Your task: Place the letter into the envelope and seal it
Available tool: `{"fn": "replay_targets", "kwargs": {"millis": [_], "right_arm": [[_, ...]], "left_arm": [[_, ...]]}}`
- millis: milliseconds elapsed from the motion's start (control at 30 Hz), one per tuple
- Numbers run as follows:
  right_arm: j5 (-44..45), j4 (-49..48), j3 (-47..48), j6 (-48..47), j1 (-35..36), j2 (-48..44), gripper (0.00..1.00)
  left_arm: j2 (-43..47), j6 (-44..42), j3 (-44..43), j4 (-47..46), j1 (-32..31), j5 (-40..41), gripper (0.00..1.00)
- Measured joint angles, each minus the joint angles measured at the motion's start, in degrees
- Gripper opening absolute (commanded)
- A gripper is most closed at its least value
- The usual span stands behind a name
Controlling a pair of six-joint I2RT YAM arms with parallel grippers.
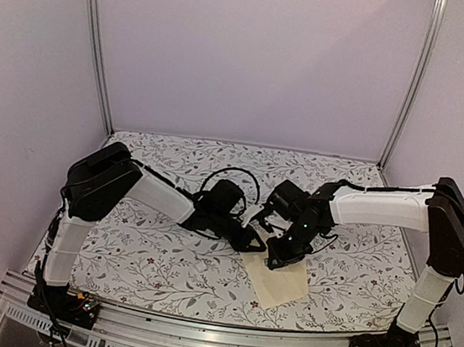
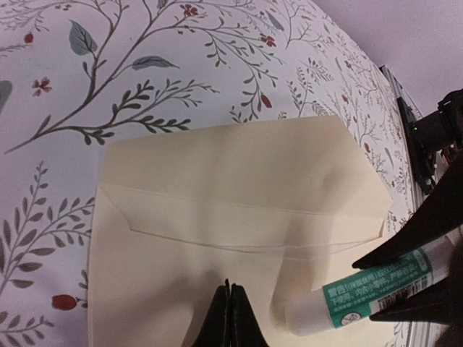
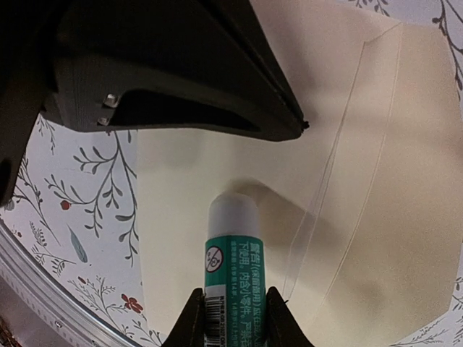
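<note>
- Floral cloth (image 1: pixel 137 255) is topped near the front by the envelope (image 1: pixel 282 283), laid flat with its flap (image 2: pixel 239 159) open; no letter is seen
- Left gripper (image 2: pixel 229 293) is clenched empty, tips on the envelope
- Right gripper (image 3: pixel 233 318) is clamped on a glue stick (image 3: pixel 233 231)
- Paper is judged light, limp and easily creased; it is best pinned flat and lifted by the flap edge

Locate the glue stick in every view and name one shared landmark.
Top external: not discernible, hidden under the right gripper.
Left wrist: glue stick at lower right, over the envelope.
Right wrist: bottom centre, gripped.
Shared landmark: the envelope.
</note>
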State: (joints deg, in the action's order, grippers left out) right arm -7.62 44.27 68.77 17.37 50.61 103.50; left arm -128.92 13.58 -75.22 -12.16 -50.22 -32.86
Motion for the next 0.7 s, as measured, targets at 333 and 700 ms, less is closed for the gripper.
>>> {"fn": "replay_targets", "kwargs": {"millis": [333,700], "right_arm": [[0.04,-0.96,-3.76,-0.26,-0.17,-2.78,0.0],[1.22,1.2,-8.11,2.12,-0.17,-7.23,0.0]], "left_arm": [[0.0,0.0,0.17,-0.17,0.42,-0.44,0.0],[0.0,0.0,0.42,-0.57,0.42,-0.44,0.0]]}}
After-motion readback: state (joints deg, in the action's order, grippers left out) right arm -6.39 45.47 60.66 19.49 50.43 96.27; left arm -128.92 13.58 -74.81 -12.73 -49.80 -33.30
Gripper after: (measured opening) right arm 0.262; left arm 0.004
